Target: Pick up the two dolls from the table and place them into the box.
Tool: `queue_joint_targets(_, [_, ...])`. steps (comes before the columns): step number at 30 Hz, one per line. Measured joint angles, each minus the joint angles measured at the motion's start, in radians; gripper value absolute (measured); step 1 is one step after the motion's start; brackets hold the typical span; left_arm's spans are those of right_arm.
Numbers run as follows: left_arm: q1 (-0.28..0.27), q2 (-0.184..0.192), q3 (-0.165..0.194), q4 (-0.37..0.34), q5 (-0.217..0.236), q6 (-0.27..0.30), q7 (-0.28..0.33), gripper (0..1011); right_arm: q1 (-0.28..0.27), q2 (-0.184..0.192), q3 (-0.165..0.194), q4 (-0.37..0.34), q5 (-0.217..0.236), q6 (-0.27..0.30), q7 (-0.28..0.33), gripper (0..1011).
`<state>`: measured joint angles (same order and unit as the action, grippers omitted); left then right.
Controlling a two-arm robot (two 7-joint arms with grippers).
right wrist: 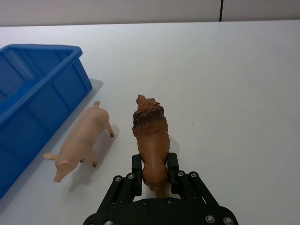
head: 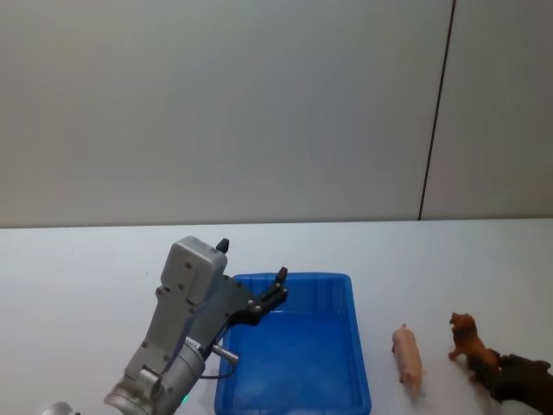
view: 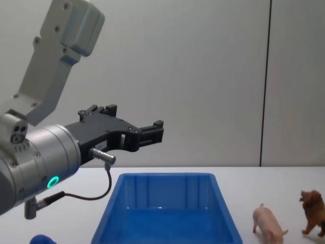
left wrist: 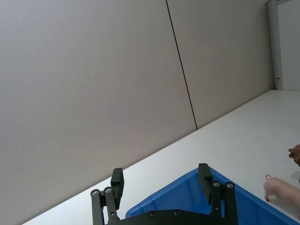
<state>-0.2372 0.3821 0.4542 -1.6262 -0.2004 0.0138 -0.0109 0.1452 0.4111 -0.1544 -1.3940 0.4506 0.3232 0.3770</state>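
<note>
The blue box (head: 294, 279) sits on the white table (head: 78, 277). To its right lie the two dolls: a pale pink pig (head: 409, 357) and a shaggy reddish-brown animal (head: 467, 339), both standing on the tabletop. My right gripper (right wrist: 154, 169) is at table height behind the brown doll (right wrist: 151, 136), its fingers pressed against the hindquarters; the pig (right wrist: 84, 138) stands beside it, toward the box (right wrist: 33, 93). My left gripper (head: 252, 261) hovers open and empty above the box's left rear part, also seen in the chest view (view: 134, 117).
A fuzzy blue ball (view: 40, 239) lies at the table's near left, beside the box (view: 167, 178). A grey wall with a dark vertical seam (head: 436, 112) rises behind the table. Bare tabletop stretches to the right of the dolls.
</note>
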Motion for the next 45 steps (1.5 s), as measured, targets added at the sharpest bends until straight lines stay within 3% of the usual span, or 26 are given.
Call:
queue_joint_targets(14, [0.000,0.000,0.000,0.000,0.000,0.000,0.000,1001,0.016,0.006,0.006,-0.056,0.003,-0.058,0.033,306])
queue_joint_targets(23, [0.000,0.000,0.000,0.000,0.000,0.000,0.000,1001,0.057,-0.006,-0.008,-0.098,-0.014,-0.068,0.100,306])
queue_joint_targets(33, [0.000,0.000,0.000,0.000,0.000,0.000,0.000,1001,0.143,-0.065,-0.064,-0.085,-0.065,-0.013,0.194,306])
queue_joint_targets(42, [0.000,0.000,0.000,0.000,0.000,0.000,0.000,1001,0.213,-0.130,-0.123,-0.038,-0.115,0.038,0.241,307])
queue_joint_targets(45, [0.000,0.000,0.000,0.000,0.000,0.000,0.000,1001,0.232,-0.149,-0.140,-0.022,-0.128,0.050,0.251,371])
